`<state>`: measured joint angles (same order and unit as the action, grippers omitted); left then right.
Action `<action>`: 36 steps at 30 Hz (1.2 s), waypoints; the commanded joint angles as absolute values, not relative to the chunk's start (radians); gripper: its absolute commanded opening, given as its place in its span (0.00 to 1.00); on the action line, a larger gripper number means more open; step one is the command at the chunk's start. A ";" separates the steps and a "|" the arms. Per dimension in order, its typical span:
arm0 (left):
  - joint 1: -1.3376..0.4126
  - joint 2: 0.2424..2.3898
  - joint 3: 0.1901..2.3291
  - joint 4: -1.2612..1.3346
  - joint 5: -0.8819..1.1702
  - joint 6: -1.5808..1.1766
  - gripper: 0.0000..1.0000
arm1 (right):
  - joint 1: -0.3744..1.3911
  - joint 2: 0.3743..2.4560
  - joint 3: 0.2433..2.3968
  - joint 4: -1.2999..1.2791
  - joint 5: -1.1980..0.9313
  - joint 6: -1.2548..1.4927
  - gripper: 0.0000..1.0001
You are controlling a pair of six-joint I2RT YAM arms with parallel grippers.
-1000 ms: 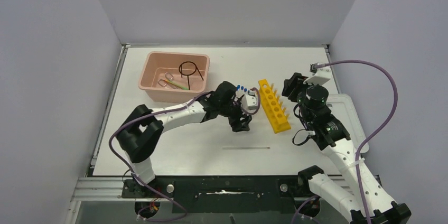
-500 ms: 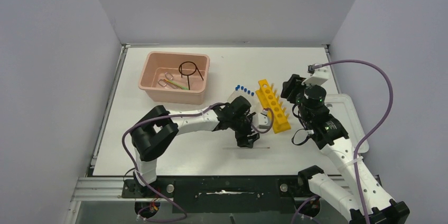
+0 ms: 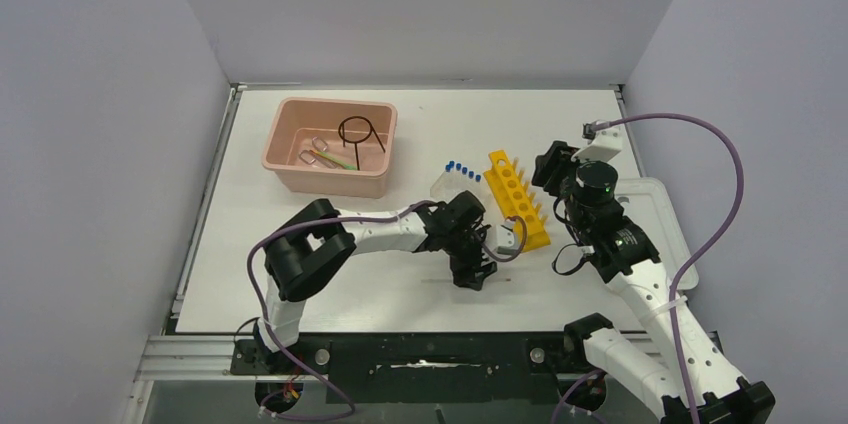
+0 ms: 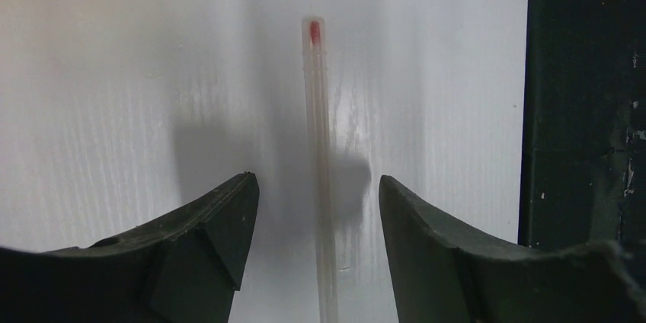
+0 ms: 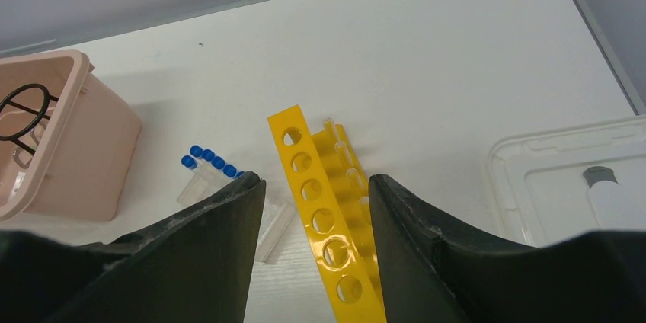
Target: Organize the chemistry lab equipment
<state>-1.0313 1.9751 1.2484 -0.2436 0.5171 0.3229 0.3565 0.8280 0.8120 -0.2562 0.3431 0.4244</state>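
A thin clear stick with a red tip (image 4: 318, 132) lies flat on the table, faint in the top view (image 3: 437, 280). My left gripper (image 4: 318, 209) is low over it, open, one finger on each side and neither touching it. The yellow holed rack (image 3: 518, 200) lies in the middle of the table. My right gripper (image 5: 316, 186) hangs open above that rack (image 5: 324, 220), apart from it. The clear tube rack with blue-capped tubes (image 3: 455, 172) lies left of the yellow rack and shows in the right wrist view (image 5: 209, 164).
The pink tub (image 3: 285, 149) at the back left holds the black wire ring (image 3: 357, 131), metal tongs (image 3: 316, 152) and coloured sticks (image 3: 338, 162). A white lid (image 3: 660, 206) lies at the right edge under my right arm. The table's near edge is just in front of my left gripper.
My left arm has swung from beside the clear tube rack toward the near edge and come down over the thin stick. The right arm has barely moved.
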 commanded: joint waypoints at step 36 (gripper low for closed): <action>-1.129 2.045 1.204 -0.408 0.251 0.263 0.00 | 0.344 0.825 0.801 -0.216 0.329 0.429 0.53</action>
<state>-1.1126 1.9755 1.2465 -0.2268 0.2794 0.2878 0.3519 0.8280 0.8036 -0.2558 0.3290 0.4248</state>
